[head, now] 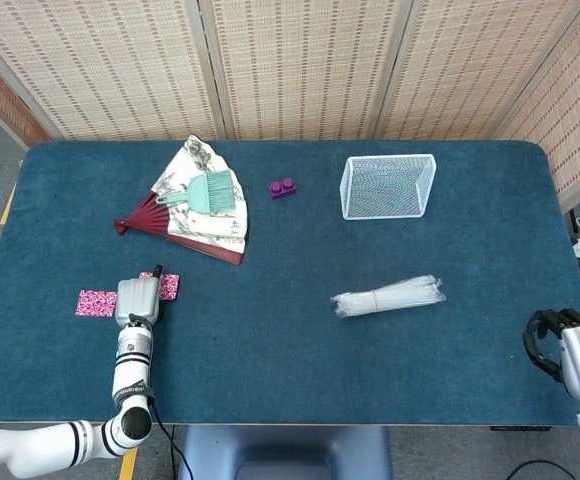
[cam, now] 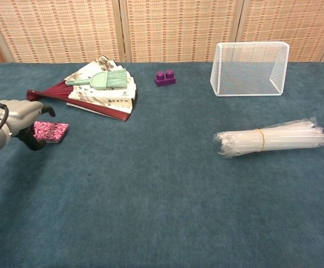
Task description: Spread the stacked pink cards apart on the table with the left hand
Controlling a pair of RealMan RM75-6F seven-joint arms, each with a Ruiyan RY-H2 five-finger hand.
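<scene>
My left hand [head: 137,300] sits low over the stack of pink patterned cards [head: 168,285] at the near left of the dark blue tabletop [head: 290,360] — its grey back covers most of the stack in the head view. In the chest view the hand's [cam: 23,118] dark fingers [cam: 36,142] curl down at the stack's [cam: 51,132] left edge, touching or nearly so; I cannot tell whether anything is held. A single pink patterned card [head: 95,302] lies flat just left of the hand, apart from the stack.

My right hand [head: 568,352] hangs at the tabletop's near right edge, dark fingers curled in with nothing in them.

Behind the cards lies a half-open folding fan with dark red ribs and a painted white leaf [head: 195,205], a mint-green plastic brush [head: 207,192] resting on it. A small purple toy brick [head: 283,187] sits to the fan's right, and further right a white wire-mesh basket [head: 388,186] lies on its side. A bundle of clear plastic straws bound with a rubber band [head: 388,296] lies near the middle right — well apart from both hands.
</scene>
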